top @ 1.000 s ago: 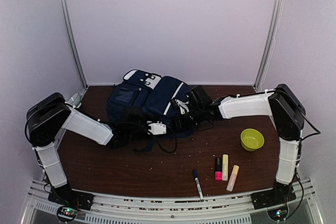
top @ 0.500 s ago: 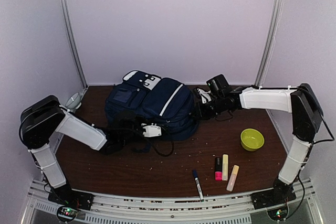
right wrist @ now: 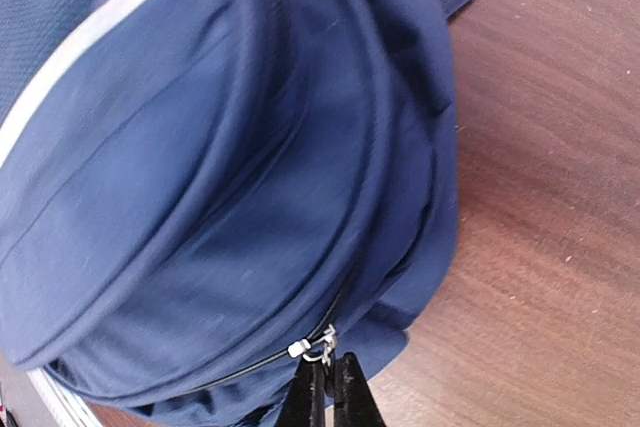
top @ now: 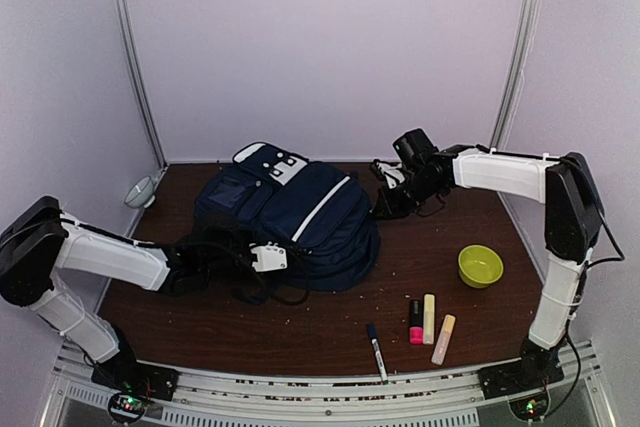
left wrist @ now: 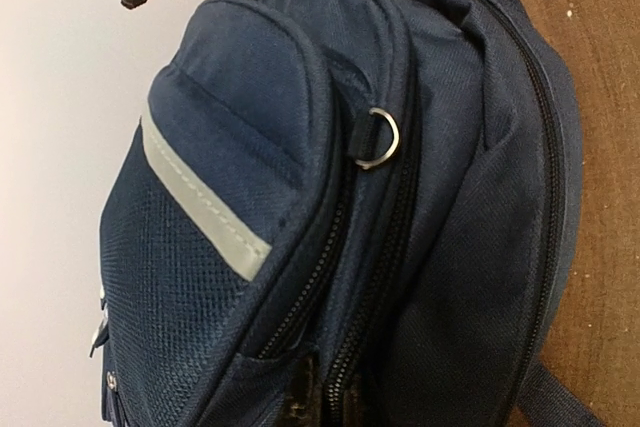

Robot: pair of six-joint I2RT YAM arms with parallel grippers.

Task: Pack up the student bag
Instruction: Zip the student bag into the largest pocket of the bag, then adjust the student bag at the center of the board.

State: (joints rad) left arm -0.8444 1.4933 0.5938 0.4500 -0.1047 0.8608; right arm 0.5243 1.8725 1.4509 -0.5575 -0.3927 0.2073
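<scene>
Navy student bag point(top: 300, 215) between left end effector point(left wrist: 311, 395) and right end effector point(right wrist: 327, 387) — both closed (at its zips)

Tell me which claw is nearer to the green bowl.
Right. The right claw is at the bag, on its right edge, behind and left of the bowl. The left claw is on its near-left edge, much farther.

Navy-blue fabric backpack point(top: 300, 215): ctr of brown wooden table point(top: 320, 332). From it: round lime-green plastic bowl point(top: 480, 266) at 3 o'clock; slim white marker pen point(top: 376, 350) w/ 3 plastic highlighters point(top: 429, 318), 4–5 o'clock.
</scene>
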